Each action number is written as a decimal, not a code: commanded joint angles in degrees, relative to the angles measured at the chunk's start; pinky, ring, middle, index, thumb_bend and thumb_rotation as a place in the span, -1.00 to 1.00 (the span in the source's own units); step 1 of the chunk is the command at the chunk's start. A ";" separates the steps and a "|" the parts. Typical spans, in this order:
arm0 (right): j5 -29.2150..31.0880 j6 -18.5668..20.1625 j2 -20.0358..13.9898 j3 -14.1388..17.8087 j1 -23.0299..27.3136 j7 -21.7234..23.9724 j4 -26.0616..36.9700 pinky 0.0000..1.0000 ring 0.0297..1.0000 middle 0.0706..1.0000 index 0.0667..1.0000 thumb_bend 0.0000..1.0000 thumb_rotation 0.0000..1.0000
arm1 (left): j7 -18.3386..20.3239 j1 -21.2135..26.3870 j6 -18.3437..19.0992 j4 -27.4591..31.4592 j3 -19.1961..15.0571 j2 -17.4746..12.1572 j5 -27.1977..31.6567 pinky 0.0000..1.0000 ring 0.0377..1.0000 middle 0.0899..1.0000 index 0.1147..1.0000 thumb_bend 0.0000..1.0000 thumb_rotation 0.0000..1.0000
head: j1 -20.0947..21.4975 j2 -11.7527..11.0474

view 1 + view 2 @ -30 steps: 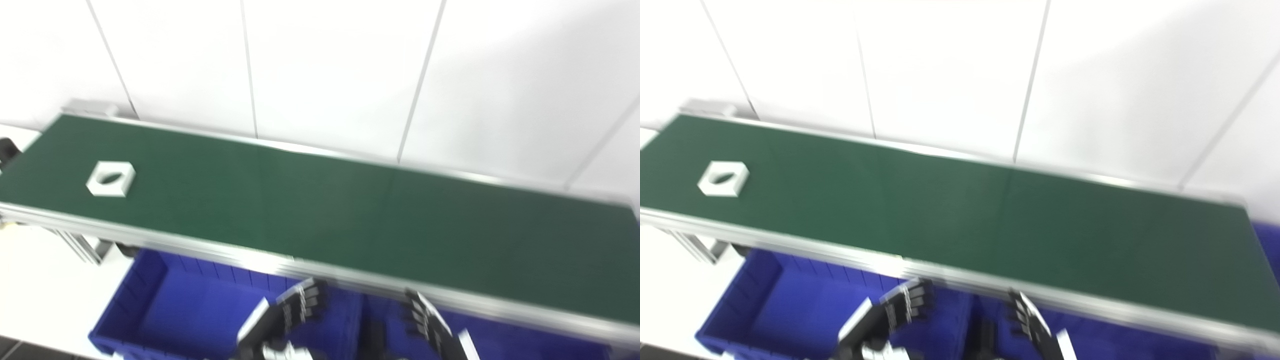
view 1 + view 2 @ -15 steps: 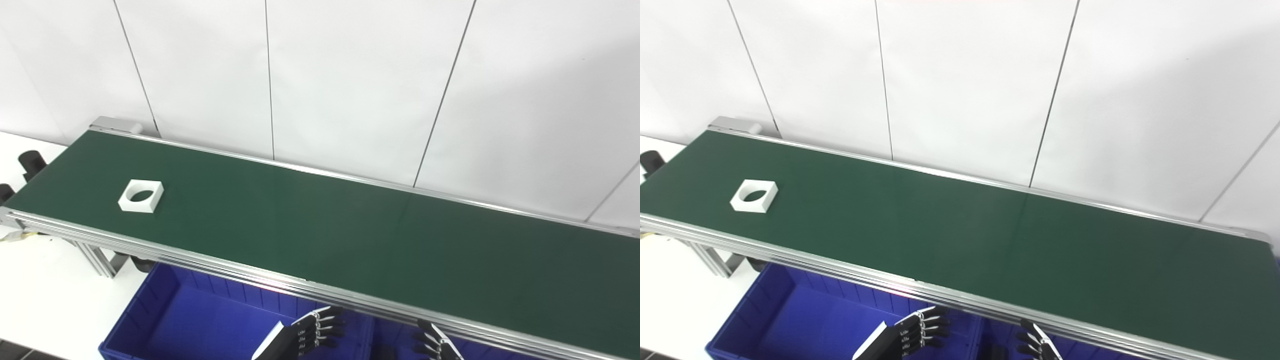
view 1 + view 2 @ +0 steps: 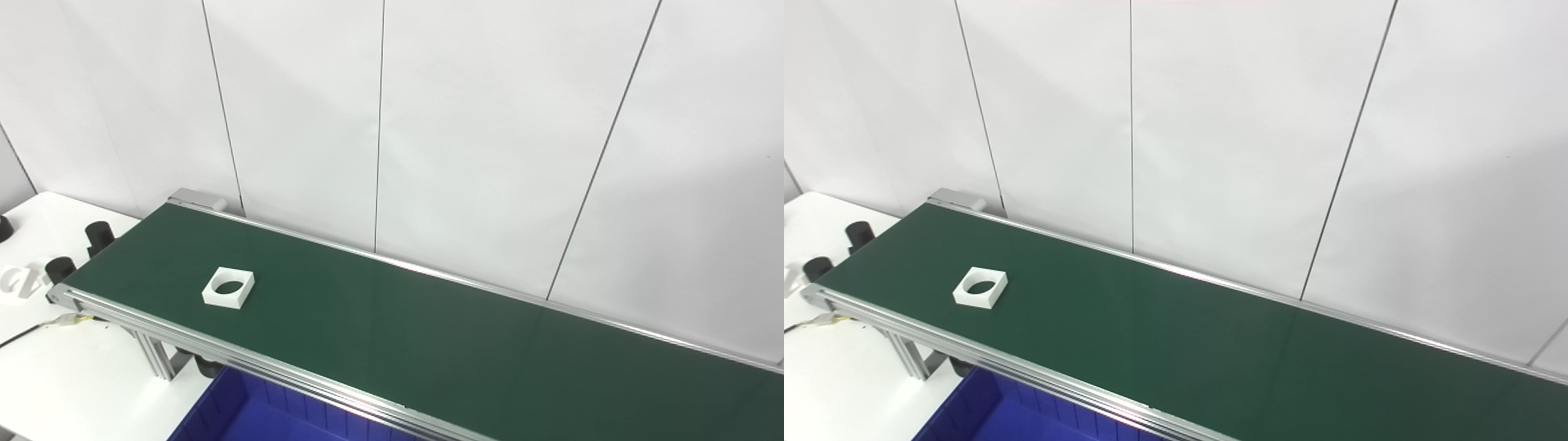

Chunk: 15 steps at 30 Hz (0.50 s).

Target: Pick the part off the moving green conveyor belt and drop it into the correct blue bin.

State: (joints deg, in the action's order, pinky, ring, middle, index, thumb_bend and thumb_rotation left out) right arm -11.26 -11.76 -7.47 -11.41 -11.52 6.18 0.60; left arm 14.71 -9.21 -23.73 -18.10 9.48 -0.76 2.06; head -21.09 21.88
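big white panelled wall (image 3: 490, 122) fills the top of the shot, thin dark seams running down it. stretched right across the frame below it is the long green conveyor belt (image 3: 429, 343), edged in silver aluminium rails, running from the upper left down toward the lower right. off to the left there's the white tabletop (image 3: 73, 380), and the belt's aluminium support leg (image 3: 153, 358) stands on it just under the near rail.

down at the bottom edge, tucked beneath the near rail, a corner of the blue plastic bin (image 3: 245, 419) peeks in, ribbed inner wall showing, most of it cut off by the frame.

and there's the part: a flat white square block with a round hole through its middle (image 3: 228, 287), lying flat on the belt near the left end, closer to the near rail than the far one, well apart from the bin below.

smaller stuff on the left: black cylindrical pieces (image 3: 98, 233) standing on the table beside the belt's end, and a small white object (image 3: 18, 282) at the far left edge, too clipped to make out.

neither hand is anywhere in either view, left or right, so no telling how the fingers are set.
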 commanded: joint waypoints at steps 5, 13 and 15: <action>0.88 -0.09 0.35 0.35 0.07 0.01 2.16 0.58 0.65 0.69 0.87 -0.09 -0.69 | -0.21 0.78 -1.65 1.01 0.38 0.23 -0.05 0.38 0.52 0.57 0.60 1.00 -0.51 | -0.48 0.11; 0.43 -0.74 0.56 0.22 0.44 -0.19 1.49 0.55 0.64 0.69 0.86 -0.11 -0.65 | -0.09 0.70 -1.32 2.04 0.37 -0.23 -0.15 0.42 0.52 0.57 0.59 1.00 -0.50 | -0.46 -0.04; 0.57 -0.93 0.62 0.21 0.55 -0.16 1.25 0.55 0.64 0.69 0.86 -0.12 -0.65 | -0.05 0.62 -1.23 2.77 0.42 -0.48 -0.30 0.41 0.51 0.56 0.58 1.00 -0.49 | -0.41 0.11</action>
State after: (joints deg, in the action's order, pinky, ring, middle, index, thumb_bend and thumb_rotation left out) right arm -10.80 -11.73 -7.16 -11.32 -11.62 6.26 0.68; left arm 14.55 -9.22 -23.73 -17.35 9.53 -0.97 2.08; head -21.45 21.97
